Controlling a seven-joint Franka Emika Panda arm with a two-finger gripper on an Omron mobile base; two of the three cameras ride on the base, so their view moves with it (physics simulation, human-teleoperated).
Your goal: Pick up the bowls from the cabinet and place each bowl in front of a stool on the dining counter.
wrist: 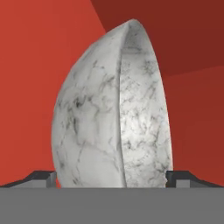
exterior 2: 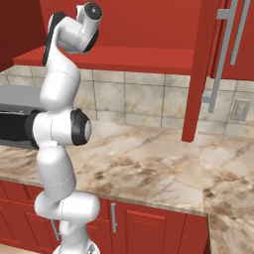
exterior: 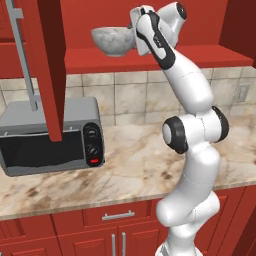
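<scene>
The marbled bowl [exterior: 112,40] stands upright on the red cabinet shelf [exterior: 200,56], above the bench [exterior: 130,165] and toaster oven [exterior: 50,137]. The hand [wrist: 112,177] is spread wide, one fingertip [wrist: 41,177] on each side of the bowl, nothing pinched.

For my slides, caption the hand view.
Open fingers straddle the marbled bowl inside the red cabinet.

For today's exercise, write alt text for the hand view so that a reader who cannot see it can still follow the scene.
A grey-white marbled bowl appears close up and turned on its side by the rolled camera, its rim running top to bottom, against the red cabinet interior. The open gripper shows its two dark fingertips either side of the bowl's lower part.
</scene>
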